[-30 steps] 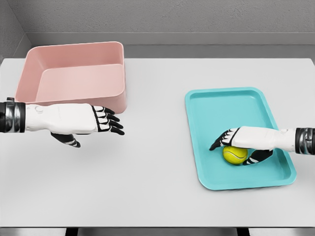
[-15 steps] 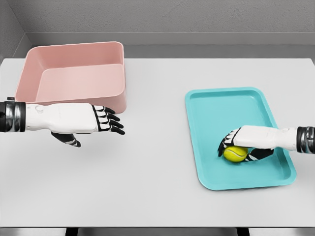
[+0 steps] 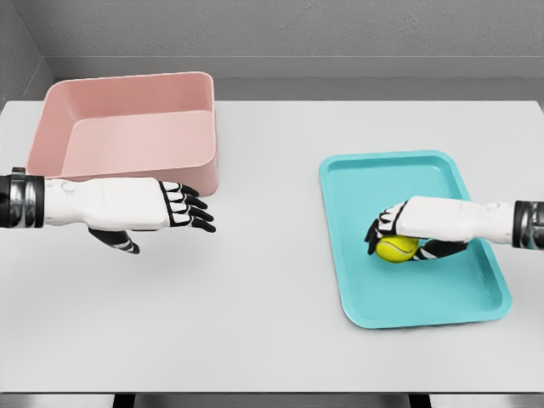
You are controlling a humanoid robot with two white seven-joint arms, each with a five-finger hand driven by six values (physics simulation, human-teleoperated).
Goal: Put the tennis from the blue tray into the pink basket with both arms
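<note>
Gripping ball (image 3: 398, 248) over tray (image 3: 353, 293): right hand (image 3: 406, 231) curls fingers round top and sides. Ball looks light, springy, fuzzy, so likely good friction but round, prone to roll; wrap grip across widest girth seems best. Left hand (image 3: 161, 208) hovers spread, empty, beside basket (image 3: 51, 144) above tabletop (image 3: 272, 331).

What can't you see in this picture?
- Head view: the underside of the ball, hidden by the right hand curled over it, so whether it touches the tray is unclear.
- The basket front wall, partly covered by the left hand.
- Both arms, cut off at the picture edges.
</note>
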